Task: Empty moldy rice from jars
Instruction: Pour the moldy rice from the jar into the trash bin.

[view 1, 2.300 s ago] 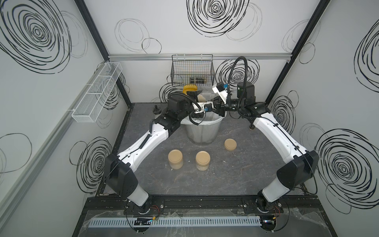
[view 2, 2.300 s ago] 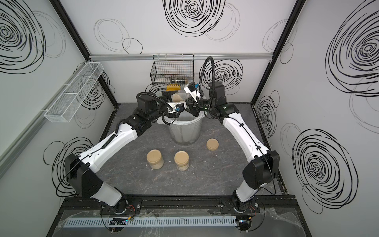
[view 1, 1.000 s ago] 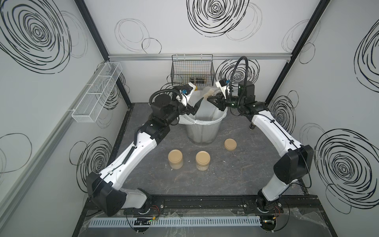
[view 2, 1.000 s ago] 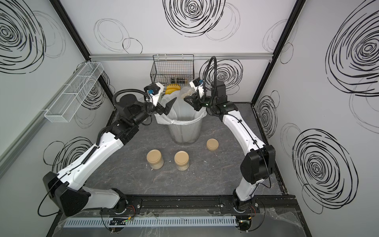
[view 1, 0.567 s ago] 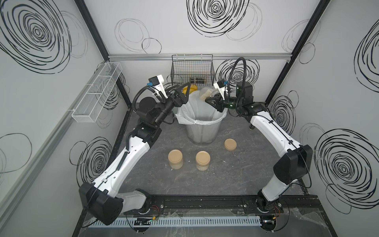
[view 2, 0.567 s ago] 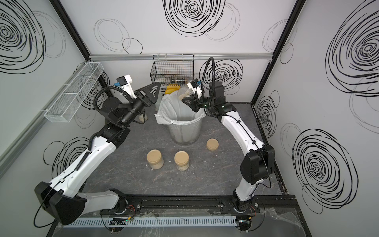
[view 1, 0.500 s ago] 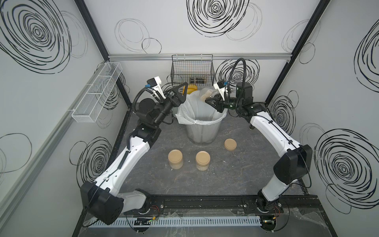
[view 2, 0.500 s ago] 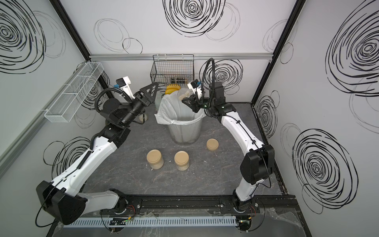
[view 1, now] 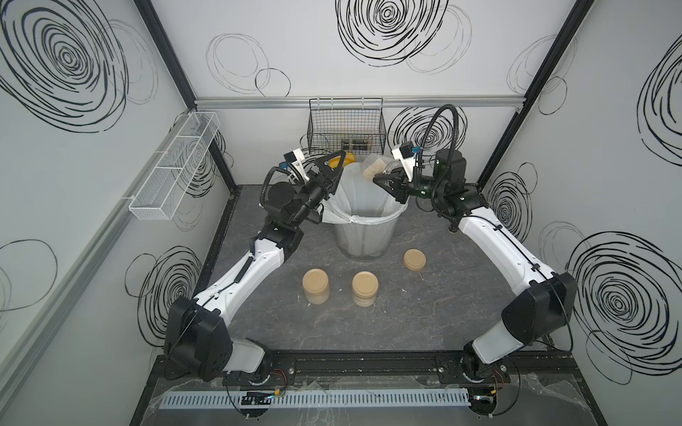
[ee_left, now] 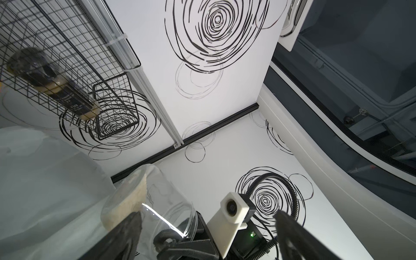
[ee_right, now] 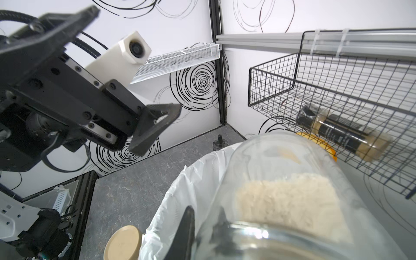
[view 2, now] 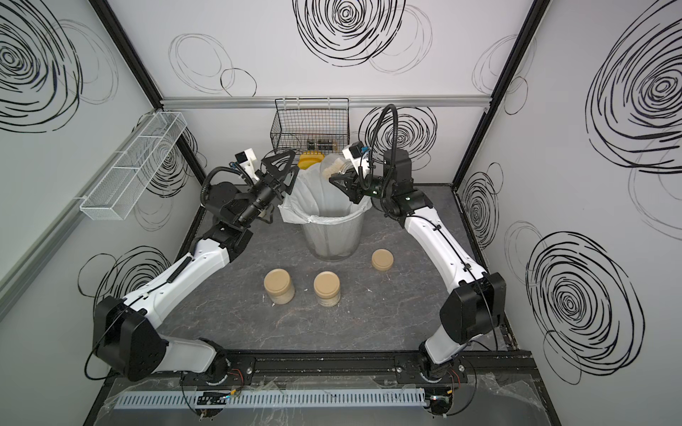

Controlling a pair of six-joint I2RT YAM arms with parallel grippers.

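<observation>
My right gripper [view 1: 390, 181] clamps the jar [ee_right: 281, 175] near its mouth, tipped over the bin [view 1: 363, 236], far centre. Clear wall looks rigid and probably slippery, so I grip firmly. The rice [ee_right: 288, 202] looks clumped and light. My left gripper [view 1: 329, 176] hangs released.

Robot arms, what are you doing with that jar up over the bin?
The right gripper holds an open jar tipped above the bag-lined bin. The moldy rice is inside it, not yet poured. The left gripper hangs open and empty beside the bin. Two closed jars and one loose lid sit on the table in front.
</observation>
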